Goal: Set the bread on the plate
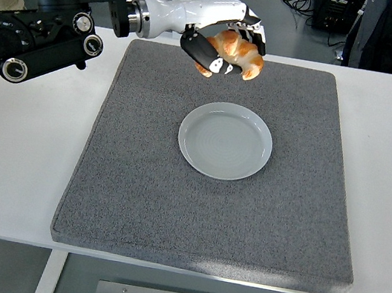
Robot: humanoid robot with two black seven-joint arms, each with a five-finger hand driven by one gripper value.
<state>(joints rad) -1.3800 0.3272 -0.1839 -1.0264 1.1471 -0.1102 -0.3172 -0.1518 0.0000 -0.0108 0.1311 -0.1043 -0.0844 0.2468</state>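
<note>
Golden-brown crusty bread [236, 52] sits gripped in my left hand [224, 46], fingers [205, 54] curled around it, held above the grey foam mat [137, 182] beyond the round white plate [225, 141] on the counter [15, 146].

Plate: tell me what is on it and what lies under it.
The plate carries nothing; the bread is in the left hand, beyond it. The plate rests on the grey mat; the mat beneath it is hidden.

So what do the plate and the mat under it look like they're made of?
The plate looks like glazed ceramic, though it could be melamine: pale, smooth, with a soft sheen. The mat looks like grey foam or felt: speckled, matte, with thick soft edges.
</note>
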